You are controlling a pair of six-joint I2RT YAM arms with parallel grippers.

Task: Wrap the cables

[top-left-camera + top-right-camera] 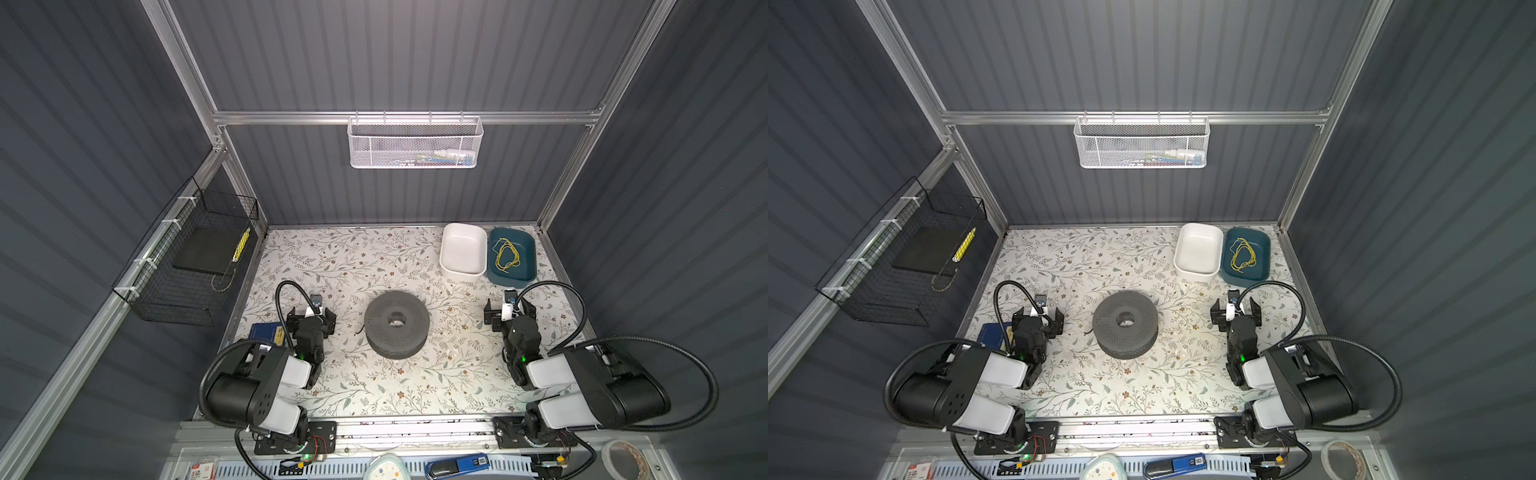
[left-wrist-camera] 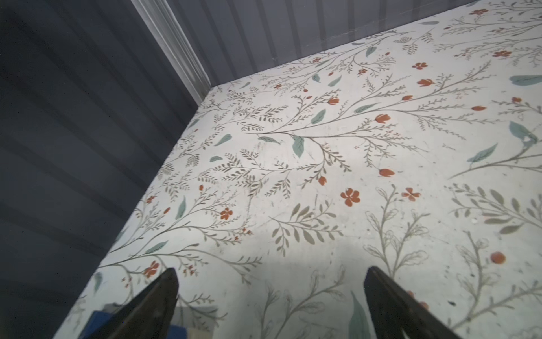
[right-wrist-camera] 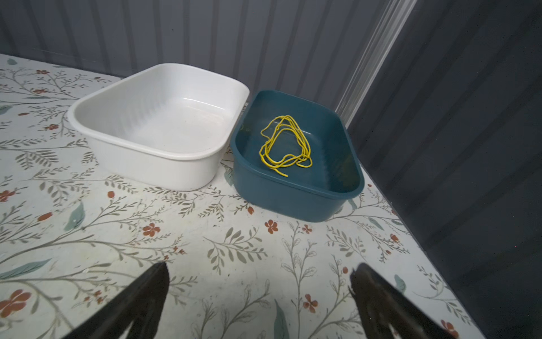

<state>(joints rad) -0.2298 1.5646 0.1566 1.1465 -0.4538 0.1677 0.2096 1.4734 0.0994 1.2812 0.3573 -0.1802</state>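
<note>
A grey perforated spool [image 1: 397,323] [image 1: 1125,323] lies flat in the middle of the floral table. Of the cables, a short black end [image 1: 360,331] [image 1: 1088,331] shows, poking out at the spool's left base; a yellow one lies loosely coiled in the teal tub. My left gripper [image 1: 311,316] [image 1: 1038,318] [image 2: 271,281] hovers left of the spool, open and empty, over bare tabletop. My right gripper [image 1: 509,311] [image 1: 1236,313] [image 3: 259,278] hovers right of the spool, open and empty, facing two tubs.
A white tub [image 1: 462,272] [image 3: 152,164] and a teal tub [image 1: 513,280] [image 3: 287,202] holding a yellow wire loop [image 3: 286,146] stand at the back right. A blue box [image 1: 264,332] lies by the left arm. A black wire basket [image 1: 183,286] hangs on the left wall.
</note>
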